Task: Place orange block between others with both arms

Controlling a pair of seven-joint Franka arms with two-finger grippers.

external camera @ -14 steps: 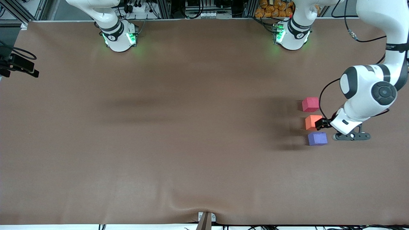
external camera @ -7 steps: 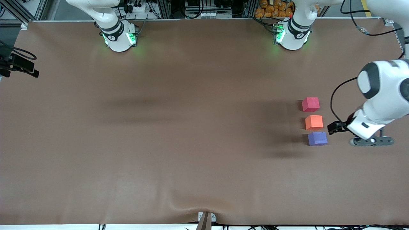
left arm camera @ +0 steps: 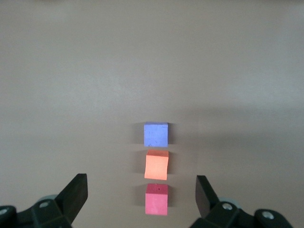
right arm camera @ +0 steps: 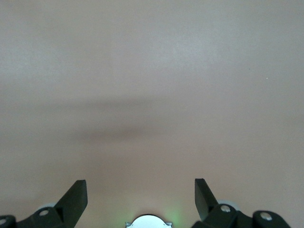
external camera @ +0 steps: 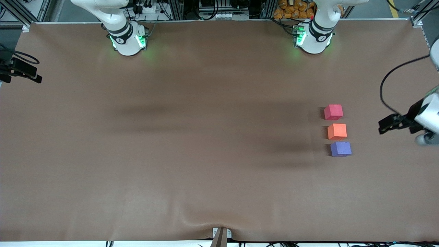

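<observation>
- Left gripper [left arm camera: 141, 194] spread wide with nothing in it, up in the air over the row of cubes, well apart from the orange block [external camera: 337, 131].
- Left arm mostly out of the front view; only base, wrist, gripper and looping black cable [external camera: 391, 89] visible.
- Orange block on the table between the other two, one row, all apart with small gaps.
- Pinkish-red cube [external camera: 333, 112] just beside orange block, farther from the front camera.
- Purple-blue cube [external camera: 341, 149] just beside orange block, nearer to the front camera.
- Right gripper [right arm camera: 141, 194] also spread wide, empty, over bare table; right arm waits.
</observation>
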